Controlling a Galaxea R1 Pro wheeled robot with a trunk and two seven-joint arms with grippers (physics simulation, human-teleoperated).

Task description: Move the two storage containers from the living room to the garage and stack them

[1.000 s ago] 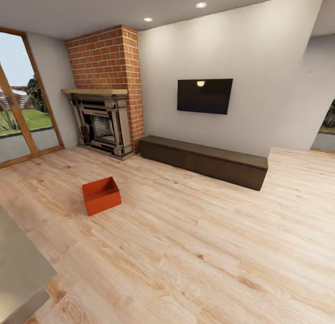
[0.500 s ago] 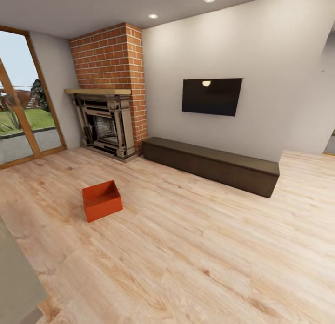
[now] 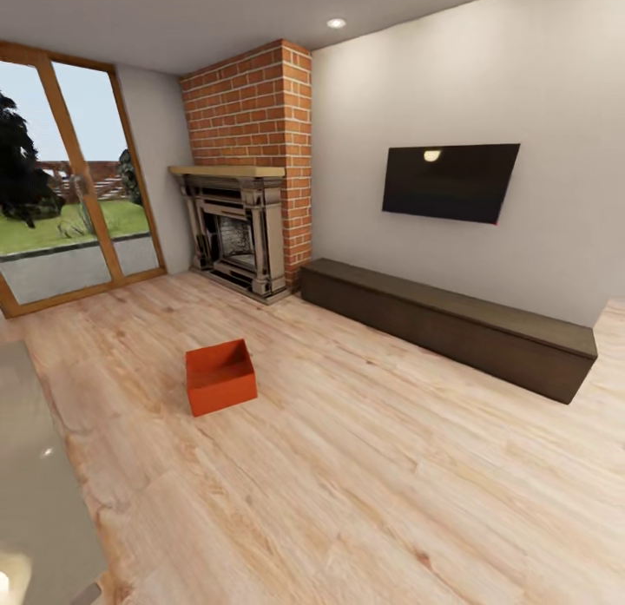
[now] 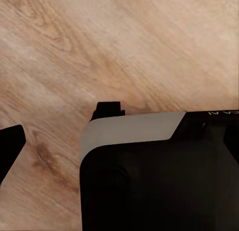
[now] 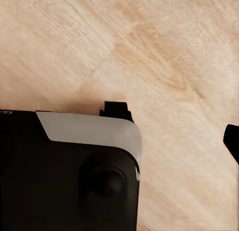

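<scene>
One orange-red storage container [image 3: 220, 377] sits open-topped on the light wood-plank floor of the living room, left of the middle of the head view and a few steps ahead of me. In the left wrist view my left gripper [image 4: 59, 129] hangs open over bare planks. The right wrist view shows my right gripper [image 5: 174, 124] open over planks too, nothing between its fingers. The garage is out of view.
A red brick fireplace [image 3: 239, 232] stands at the far wall, with a long dark low cabinet [image 3: 451, 323] to its right under a wall TV [image 3: 451, 181]. Glass doors [image 3: 69, 197] are at the left. A grey surface [image 3: 35, 501] edges the lower left.
The head camera has turned left, so the whole picture slid right and more of the glass doors shows. The container has not moved on the floor.
</scene>
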